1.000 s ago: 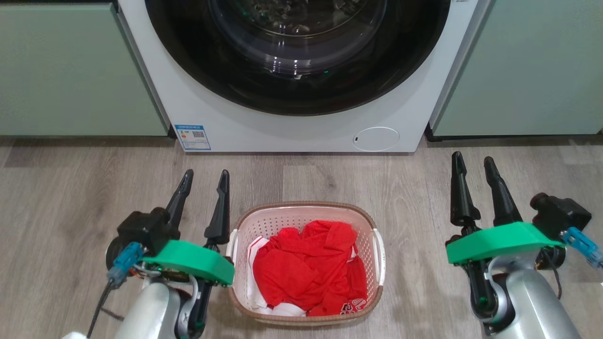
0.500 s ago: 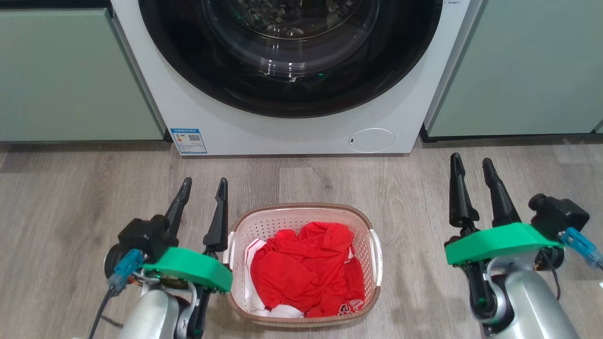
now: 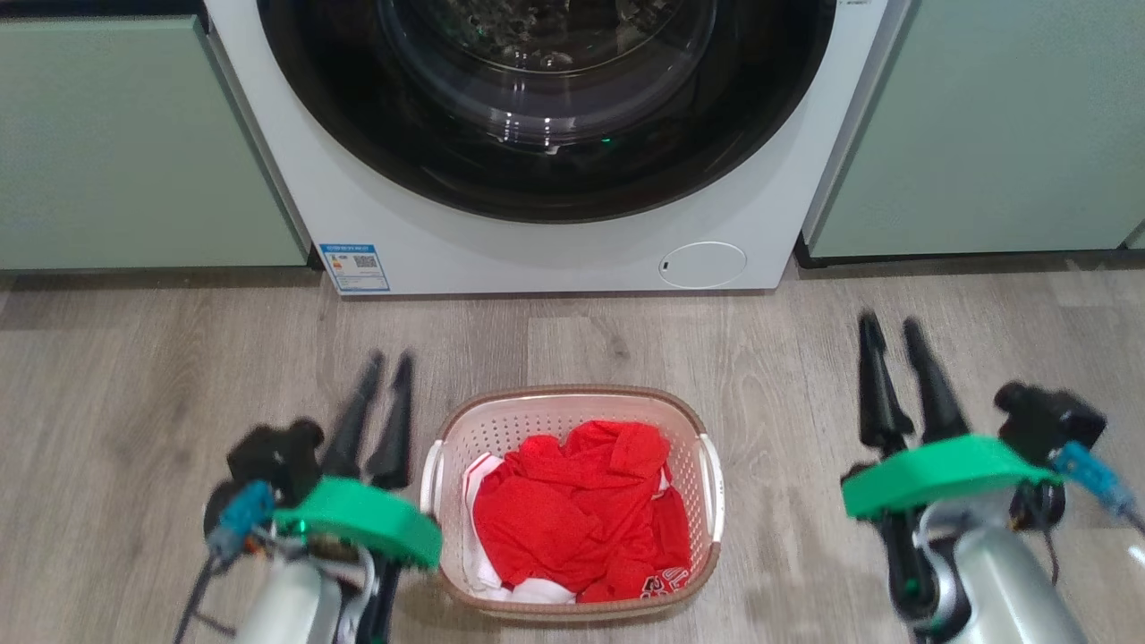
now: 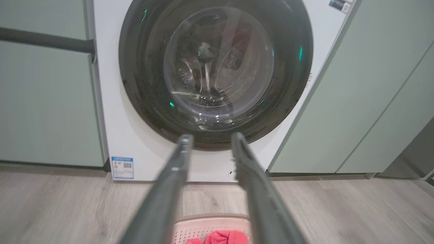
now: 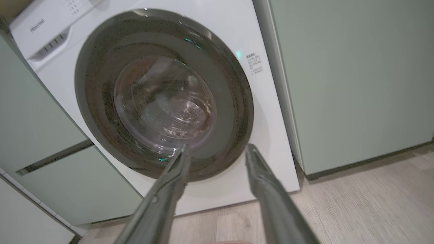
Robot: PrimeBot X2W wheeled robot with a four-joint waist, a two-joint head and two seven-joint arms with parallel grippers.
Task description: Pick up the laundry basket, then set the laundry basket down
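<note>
Sitting on the floor, the laundry basket has the left gripper just beside it, the right gripper well apart; both parted, empty. Gripping its 2 handles evenly seems best.

Open floor flanks basket — washer ahead

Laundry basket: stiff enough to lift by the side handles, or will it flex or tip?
Probably rigid: the laundry basket looks like moulded perforated plastic. Likely light, holding just loose red and white clothes. Lifted by one white handle alone, it would probably tilt.
</note>
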